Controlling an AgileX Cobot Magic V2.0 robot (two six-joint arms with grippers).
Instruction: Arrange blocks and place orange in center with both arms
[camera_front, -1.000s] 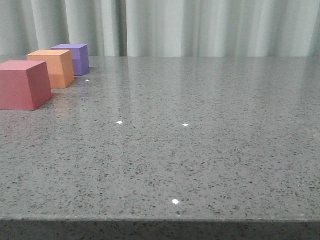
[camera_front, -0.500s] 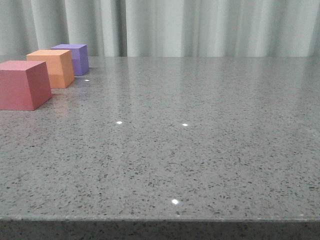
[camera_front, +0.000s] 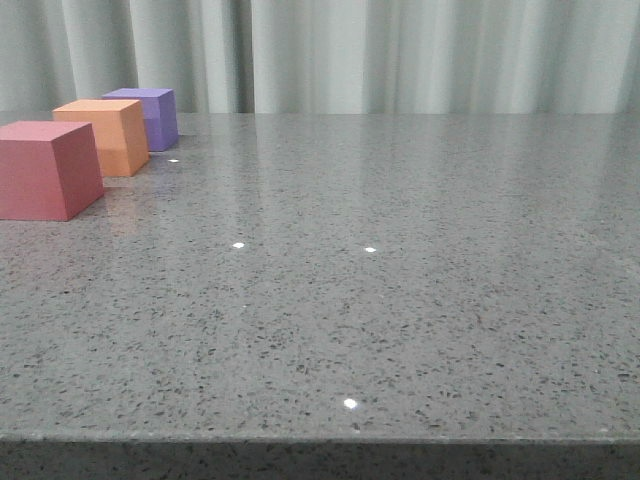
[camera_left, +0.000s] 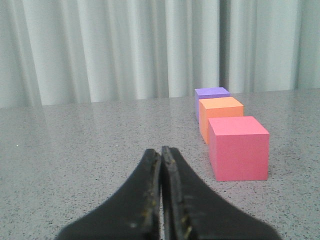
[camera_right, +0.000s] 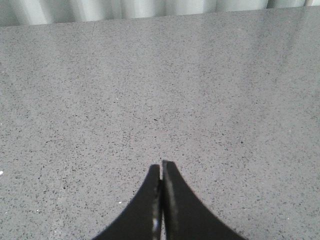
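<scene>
1. Crowded row at the far left of the tabletop (camera_front: 400, 300): pinkish-red block (camera_front: 47, 168) nearest, orange block (camera_front: 106, 135) in the middle, purple block (camera_front: 148, 117) farthest, small gaps between them in the front view.
2. Likely trouble: reaching for any one cube and nudging a neighbour out of line, since little room shows for fingers between them.
3. Further risk: red cube sitting close to the left border of the front view, so a sideways push could carry it out of sight, perhaps toward the tabletop's edge; edge itself not visible.
4. Orange apparently already between the other two, so needless handling could spoil a layout that looks near done.
5. Left hand (camera_left: 161, 151): fingers pressed together, holding nothing, low over the tabletop, aimed past the red cube, clear of it.
6. Right hand (camera_right: 161, 167): likewise closed and empty, tilted down over bare tabletop, no block in its view.
7. Neither hand visible in the front view.
</scene>
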